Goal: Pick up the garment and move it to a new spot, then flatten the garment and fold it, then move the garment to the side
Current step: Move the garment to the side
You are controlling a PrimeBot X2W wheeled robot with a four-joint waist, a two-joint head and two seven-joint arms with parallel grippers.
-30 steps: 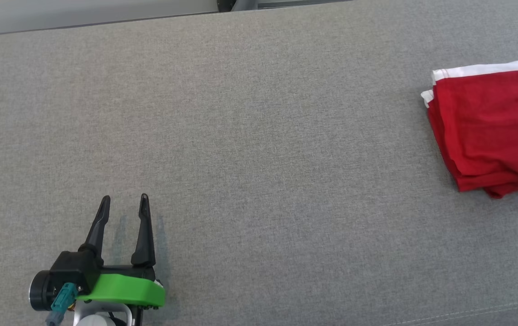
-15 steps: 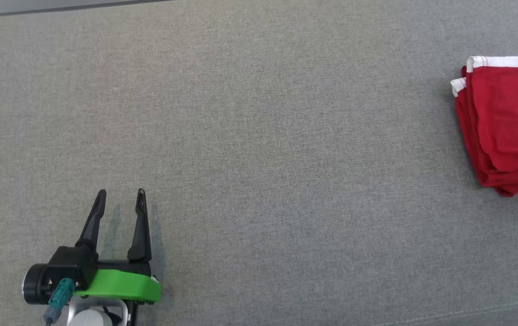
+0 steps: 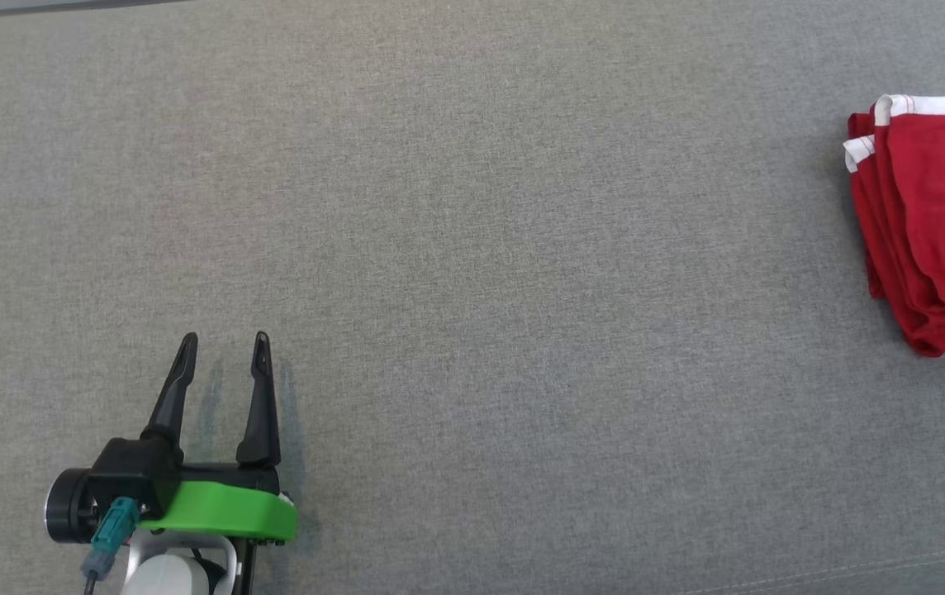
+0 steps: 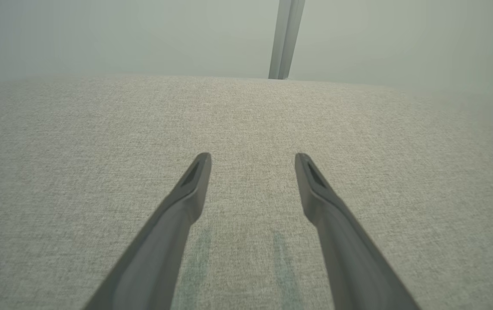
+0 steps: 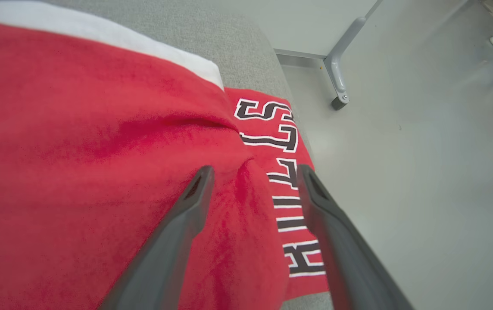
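Folded red garment (image 3: 931,231) lies at the right edge of the desk (image 3: 472,248), lettered layer beside the drop to the floor (image 5: 423,193). Right hand (image 5: 255,169) wide, holding nothing, tips just over the top fold; left hand (image 3: 225,339) wide, empty, well apart. Risk: a fingertip snagging the loose fold on lift-off could pull the stack open or over the edge.
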